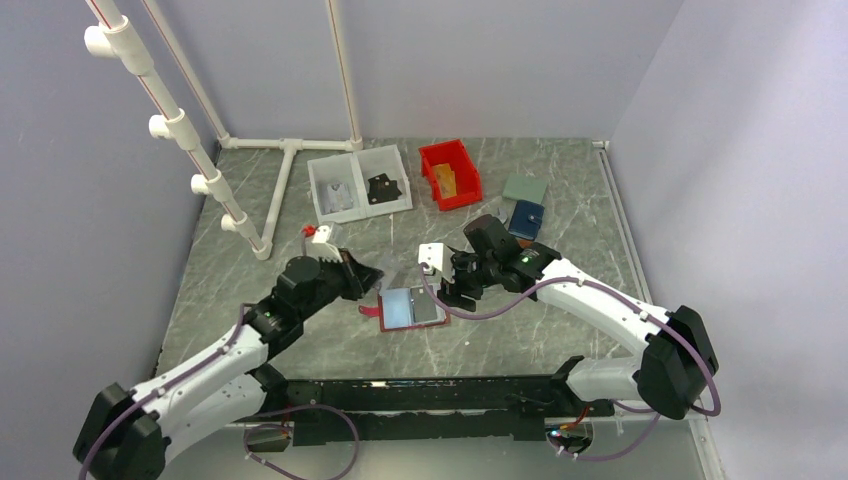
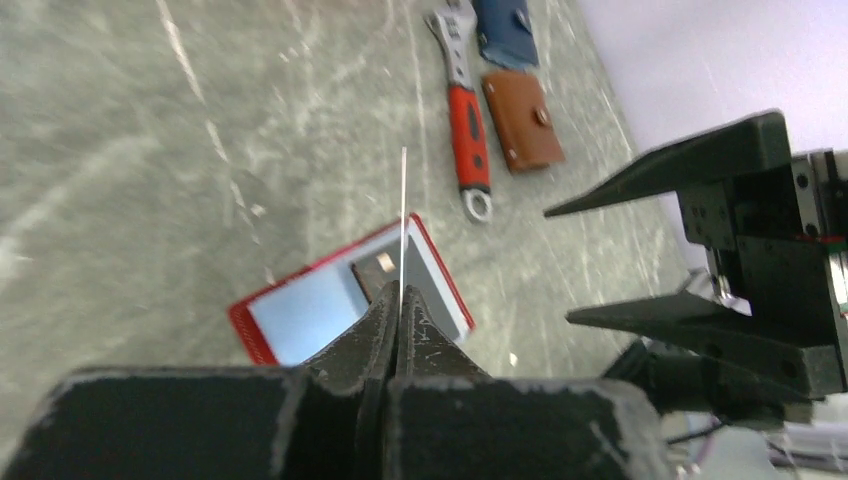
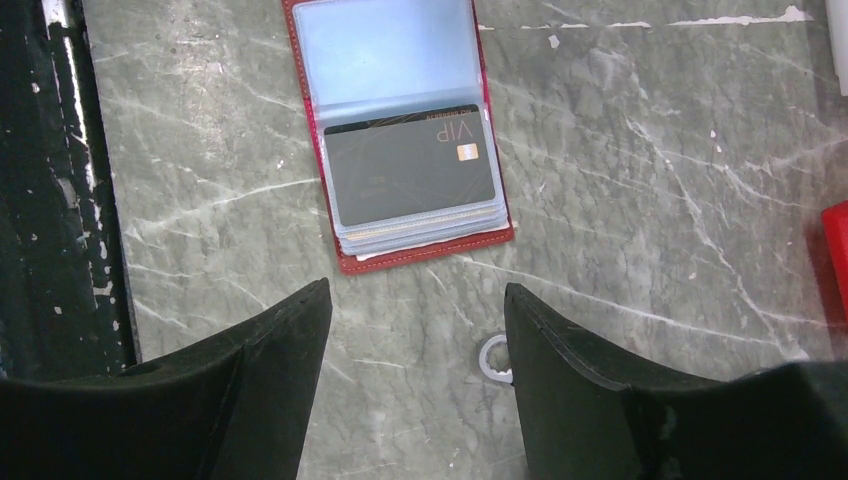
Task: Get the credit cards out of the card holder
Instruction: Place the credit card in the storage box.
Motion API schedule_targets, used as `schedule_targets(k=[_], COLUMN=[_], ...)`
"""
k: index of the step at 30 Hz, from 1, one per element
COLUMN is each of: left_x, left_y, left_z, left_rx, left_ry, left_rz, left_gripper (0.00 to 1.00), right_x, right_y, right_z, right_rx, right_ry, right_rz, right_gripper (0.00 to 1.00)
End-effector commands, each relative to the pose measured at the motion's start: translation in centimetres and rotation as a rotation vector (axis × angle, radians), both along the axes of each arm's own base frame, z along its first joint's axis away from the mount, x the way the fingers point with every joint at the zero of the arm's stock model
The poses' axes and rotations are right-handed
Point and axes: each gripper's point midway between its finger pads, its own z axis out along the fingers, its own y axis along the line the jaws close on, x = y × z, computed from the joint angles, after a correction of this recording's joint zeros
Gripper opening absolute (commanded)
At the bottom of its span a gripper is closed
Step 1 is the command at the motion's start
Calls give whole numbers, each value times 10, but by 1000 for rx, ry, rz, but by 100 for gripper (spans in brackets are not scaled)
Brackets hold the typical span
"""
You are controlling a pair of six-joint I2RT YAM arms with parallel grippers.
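Left arm (image 1: 215,360) comes in from the lower left, and its jaws are pinched tight on a thin card (image 2: 403,200). You only see the card edge-on from the wrist view, so no idea what colour it is.

Just right of that, the red card holder (image 1: 410,308) is lying flat and wide open on the counter (image 1: 500,340), pale blue inside facing up, between the two arms. One half looks bare. The other half has a dark grey card (image 3: 415,170) with "VIP" on it tucked in a clear pocket, with more pocket edges stacked under it.

Right arm (image 1: 600,300) hangs just beside the holder's right edge, jaws spread wide, nothing in them.

Further right there's a red-handled wrench (image 2: 468,120), a brown wallet (image 2: 522,120) next to it and a blue wallet (image 1: 527,217). A red bin (image 1: 450,175) sits behind.
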Motion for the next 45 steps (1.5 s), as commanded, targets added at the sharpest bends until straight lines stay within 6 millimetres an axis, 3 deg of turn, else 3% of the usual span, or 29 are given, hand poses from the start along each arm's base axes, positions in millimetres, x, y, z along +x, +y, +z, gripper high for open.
schedule_targets(k=[1, 5, 10, 18, 32, 45], left_x=[23, 42, 72, 118, 187, 253], left_y=[41, 62, 74, 90, 131, 133], left_z=[10, 20, 30, 38, -4, -22], left_rx=[132, 182, 215, 64, 69, 55], left_ry=[-162, -190, -176, -112, 118, 203], left_rz=[141, 232, 260, 224, 321, 361], left_gripper=[0, 0, 0, 0, 0, 0], right_x=[6, 8, 10, 13, 14, 14], right_y=[6, 5, 4, 2, 2, 2], right_z=[23, 22, 22, 22, 21, 19], right_rx=[51, 45, 40, 36, 34, 30], right_ry=[-38, -43, -51, -66, -67, -64], right_rz=[-6, -18, -26, -41, -43, -42], right_gripper=[67, 67, 67, 67, 67, 67])
